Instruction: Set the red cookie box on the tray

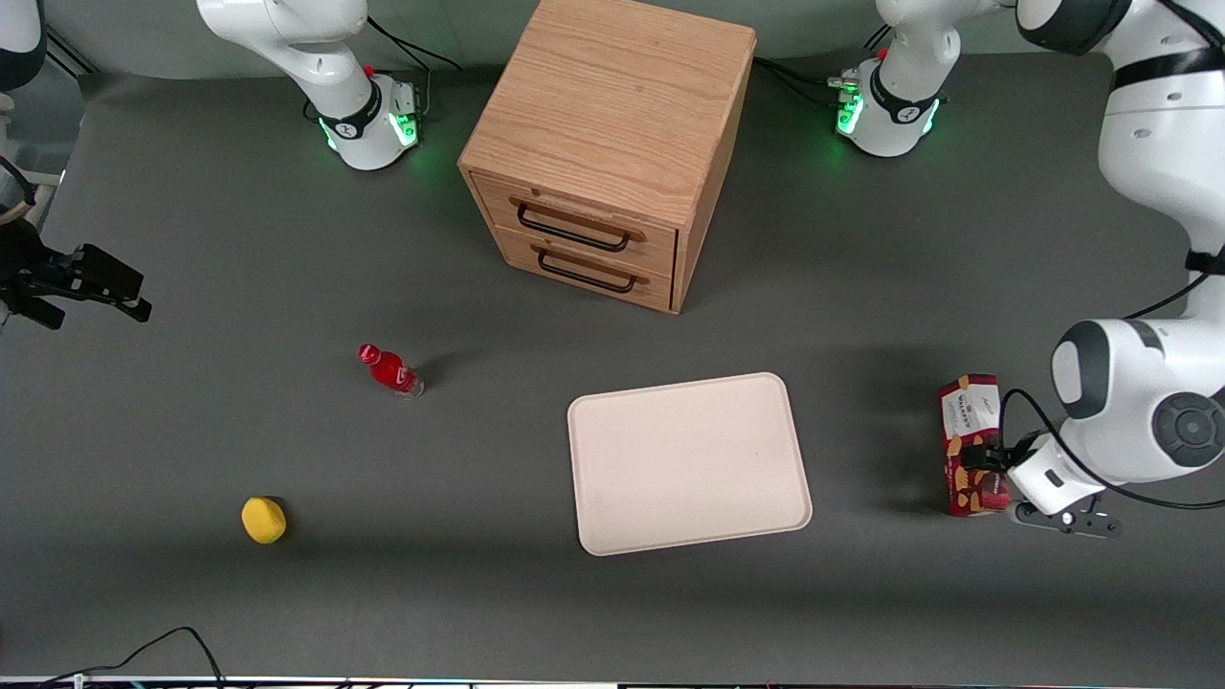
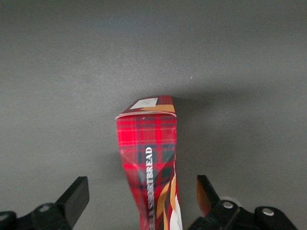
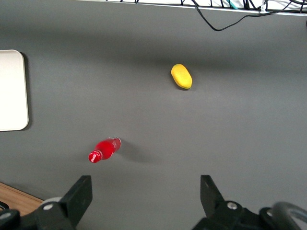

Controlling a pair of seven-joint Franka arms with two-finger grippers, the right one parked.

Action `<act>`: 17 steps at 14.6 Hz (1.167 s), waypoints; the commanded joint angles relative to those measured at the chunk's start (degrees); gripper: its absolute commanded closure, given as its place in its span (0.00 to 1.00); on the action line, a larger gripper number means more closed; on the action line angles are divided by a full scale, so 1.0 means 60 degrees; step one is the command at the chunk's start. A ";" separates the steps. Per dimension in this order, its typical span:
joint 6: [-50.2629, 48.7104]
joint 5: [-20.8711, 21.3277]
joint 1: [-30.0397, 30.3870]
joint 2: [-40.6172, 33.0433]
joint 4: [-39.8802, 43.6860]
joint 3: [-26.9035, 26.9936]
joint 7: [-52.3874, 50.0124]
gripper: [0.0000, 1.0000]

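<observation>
The red cookie box (image 1: pixel 968 421) lies on the dark table toward the working arm's end, apart from the tray (image 1: pixel 689 464). It is a long narrow tartan-red carton with biscuit pictures. The tray is cream-white and flat, with nothing on it; its edge also shows in the right wrist view (image 3: pixel 12 91). My left gripper (image 1: pixel 988 464) is low over the end of the box nearer the front camera. In the left wrist view the gripper (image 2: pixel 142 184) is open, with the box (image 2: pixel 148 139) between its fingers and a gap on each side.
A wooden two-drawer cabinet (image 1: pixel 612 153) stands farther from the front camera than the tray. A small red bottle (image 1: pixel 389 369) and a yellow rounded object (image 1: pixel 263 520) lie toward the parked arm's end. Cables (image 1: pixel 172 646) run along the table's near edge.
</observation>
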 commanded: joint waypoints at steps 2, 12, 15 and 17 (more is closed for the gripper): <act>-0.0002 0.0202 -0.0045 0.0065 0.0084 0.0004 -0.0205 0.48; -0.0237 0.0217 -0.0074 -0.0474 0.0172 -0.0011 -0.0439 1.00; -0.1477 0.0187 -0.0249 -0.1367 0.0522 -0.0098 -0.1226 1.00; -0.2852 0.0187 -0.0804 -0.1866 0.1091 -0.0113 -0.2075 1.00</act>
